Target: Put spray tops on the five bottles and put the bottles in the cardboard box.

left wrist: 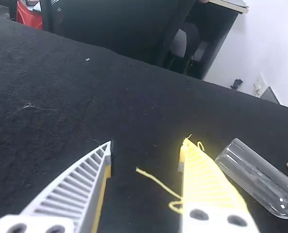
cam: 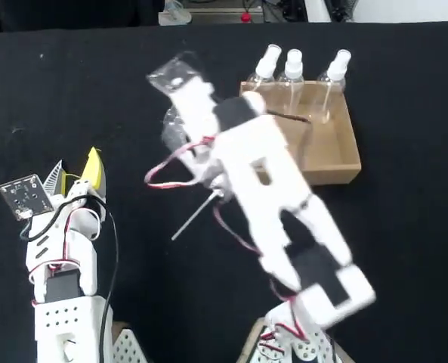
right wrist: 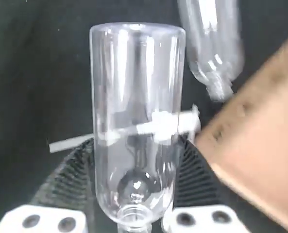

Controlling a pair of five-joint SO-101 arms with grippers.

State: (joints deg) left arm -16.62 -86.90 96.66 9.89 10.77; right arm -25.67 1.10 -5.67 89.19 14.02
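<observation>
My right gripper (right wrist: 136, 155) is shut on a clear, capless bottle (right wrist: 136, 87), its open neck towards the wrist camera. In the high view that gripper (cam: 184, 89) holds the bottle (cam: 171, 73) above the table, left of the cardboard box (cam: 337, 151). A loose spray top (cam: 199, 210) with its long tube lies on the cloth beside the arm, and the spray top (right wrist: 170, 124) is behind the held bottle. A second capless bottle (cam: 169, 128) lies on its side. My left gripper (cam: 74, 171) is open at the near left, holding nothing.
Three bottles with spray tops (cam: 291, 68) stand along the box's far wall. The lying bottle (left wrist: 258, 179) is just beyond my left gripper's yellow finger (left wrist: 202, 179). The box's edge (right wrist: 260, 145) is close beside the right gripper. The table is covered in black cloth.
</observation>
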